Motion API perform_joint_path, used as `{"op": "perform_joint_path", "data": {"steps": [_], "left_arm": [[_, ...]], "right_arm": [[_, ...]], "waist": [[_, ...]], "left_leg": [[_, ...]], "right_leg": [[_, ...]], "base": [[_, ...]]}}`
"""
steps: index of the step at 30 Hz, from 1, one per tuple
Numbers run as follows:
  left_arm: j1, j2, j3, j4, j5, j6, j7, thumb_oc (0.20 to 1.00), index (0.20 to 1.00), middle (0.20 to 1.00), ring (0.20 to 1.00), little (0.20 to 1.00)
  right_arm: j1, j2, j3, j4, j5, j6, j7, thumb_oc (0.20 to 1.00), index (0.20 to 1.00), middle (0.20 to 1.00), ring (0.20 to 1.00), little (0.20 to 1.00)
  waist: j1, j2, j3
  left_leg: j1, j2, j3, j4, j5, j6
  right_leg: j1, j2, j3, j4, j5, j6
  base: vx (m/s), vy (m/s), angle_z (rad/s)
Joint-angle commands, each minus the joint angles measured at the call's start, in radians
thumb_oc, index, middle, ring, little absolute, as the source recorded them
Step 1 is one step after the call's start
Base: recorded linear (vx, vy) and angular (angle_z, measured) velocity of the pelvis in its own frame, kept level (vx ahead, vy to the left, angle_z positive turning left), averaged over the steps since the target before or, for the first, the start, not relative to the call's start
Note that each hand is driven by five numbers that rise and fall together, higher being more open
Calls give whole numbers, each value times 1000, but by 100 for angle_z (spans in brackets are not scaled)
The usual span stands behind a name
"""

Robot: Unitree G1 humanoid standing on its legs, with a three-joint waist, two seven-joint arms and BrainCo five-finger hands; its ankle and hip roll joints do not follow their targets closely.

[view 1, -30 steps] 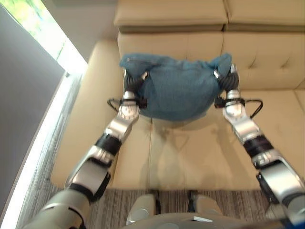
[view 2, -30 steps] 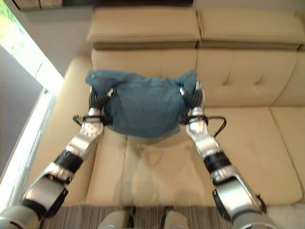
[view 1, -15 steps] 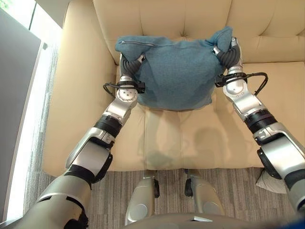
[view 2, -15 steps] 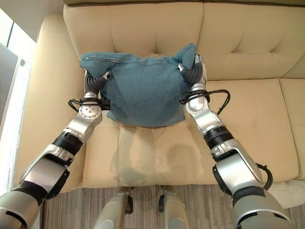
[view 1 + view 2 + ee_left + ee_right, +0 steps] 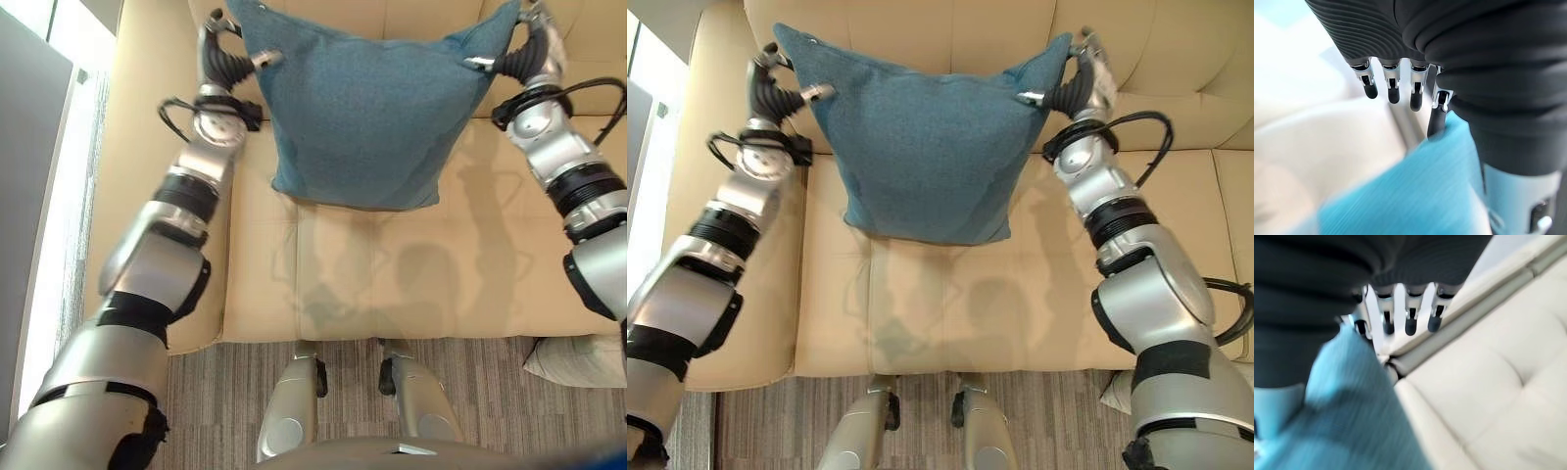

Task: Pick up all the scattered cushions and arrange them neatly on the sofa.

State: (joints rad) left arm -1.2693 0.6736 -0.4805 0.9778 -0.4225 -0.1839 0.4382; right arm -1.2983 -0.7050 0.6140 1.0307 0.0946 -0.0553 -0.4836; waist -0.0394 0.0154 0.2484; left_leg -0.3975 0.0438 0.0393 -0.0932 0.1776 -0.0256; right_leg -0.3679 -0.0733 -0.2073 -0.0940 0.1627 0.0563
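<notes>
At the left of the eye views, the left hand (image 5: pixel 217 51) is spread open around one upper corner of the teal cushion (image 5: pixel 367 113), thumb on the front of the cloth and fingers behind the corner. Its wrist view shows one dark-tipped finger (image 5: pixel 1436 120) pressed into the teal fabric while the other fingers stand clear above it. The cushion is between the two open hands over the left seat of the beige sofa (image 5: pixel 392 269), its face toward the camera and its lower edge at or just above the seat cushion; I cannot tell whether it touches. Its top corners reach up against the backrest. At the right, the right hand (image 5: pixel 1083 83) is spread open around the opposite upper corner the same way, thumb across the front.

As a judgement, this cushion is nearly placed: both hands have opened to let it go. More remains, since a pale cushion (image 5: pixel 578 359) lies on the striped carpet (image 5: pixel 235 401) at the lower right, beside the sofa's front edge.

The eye views give the whole span of the cushion and both open hands at once. The right wrist view adds the seam and tufted backrest (image 5: pixel 1488 362) close behind the cloth, which the eye views hide behind the cushion itself.
</notes>
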Motion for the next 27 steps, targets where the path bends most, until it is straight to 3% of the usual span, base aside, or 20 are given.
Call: {"op": "perform_joint_path", "data": {"steps": [1,4,8,11,14,15,17,21,27], "left_arm": [[-8,15,17,8,-14,-67,20,1000,1000,1000,1000,1000],[149,47,90,-179,21,-81,28,1000,1000,1000,1000,1000],[470,2,230,-440,48,-95,18,1000,1000,1000,1000,1000],[829,-112,333,-638,135,-76,-19,1000,1000,1000,1000,1000],[1123,-198,422,-693,251,-36,-62,1000,1000,1000,1000,1000],[1254,-247,450,-670,280,-9,-98,1000,1000,1000,1000,1000],[1301,-263,447,-650,294,5,-113,1000,1000,1000,1000,1000],[1457,-315,409,-431,411,56,-181,1000,1000,1000,1000,1000],[1400,-368,336,-67,450,79,-164,1000,1000,1000,1000,1000]], "right_arm": [[11,-52,-41,12,14,-13,-37,1000,1000,1000,1000,1000],[154,-128,-138,-128,7,-31,-54,1000,1000,1000,1000,1000],[466,-151,-304,-382,-30,-54,-32,1000,1000,1000,1000,1000],[851,-59,-498,-578,-94,-80,16,1000,1000,1000,1000,1000],[1152,59,-612,-635,-201,-75,68,1000,1000,1000,1000,1000],[1260,127,-631,-630,-249,-76,93,1000,1000,1000,1000,1000],[1284,153,-629,-614,-261,-73,101,1000,1000,1000,1000,1000],[1382,260,-584,-473,-301,-78,139,1000,1000,1000,1000,1000],[1357,318,-482,-183,-263,-74,138,1000,1000,1000,1000,1000]], "waist": [[23,-26,-85],[21,-29,-94],[17,-36,-109],[13,-41,-120],[14,-46,-122],[17,-48,-123],[17,-49,-127],[19,-36,-132],[15,-33,-103]], "left_leg": [[56,-34,32,6,-98,-48],[81,-34,34,6,-109,-45],[109,-32,38,6,-118,-39],[158,-31,42,6,-136,-31],[222,-26,44,6,-157,-24],[253,-23,48,6,-162,-19],[260,-25,49,6,-158,-16],[323,-16,59,6,-161,-14],[347,16,59,37,-126,-33]], "right_leg": [[42,-5,12,7,-93,67],[66,-6,11,7,-104,66],[93,-6,7,7,-114,63],[145,-5,8,7,-131,59],[211,-2,5,7,-154,57],[243,1,7,7,-161,56],[252,1,7,7,-160,55],[315,15,11,7,-176,48],[360,39,17,7,-209,26]], "base": [[52,-1,1],[43,0,7],[55,-13,5],[115,-17,-1],[93,-50,-1],[61,-65,-7],[-13,-32,-7],[-60,-44,3],[-167,-66,5]]}}
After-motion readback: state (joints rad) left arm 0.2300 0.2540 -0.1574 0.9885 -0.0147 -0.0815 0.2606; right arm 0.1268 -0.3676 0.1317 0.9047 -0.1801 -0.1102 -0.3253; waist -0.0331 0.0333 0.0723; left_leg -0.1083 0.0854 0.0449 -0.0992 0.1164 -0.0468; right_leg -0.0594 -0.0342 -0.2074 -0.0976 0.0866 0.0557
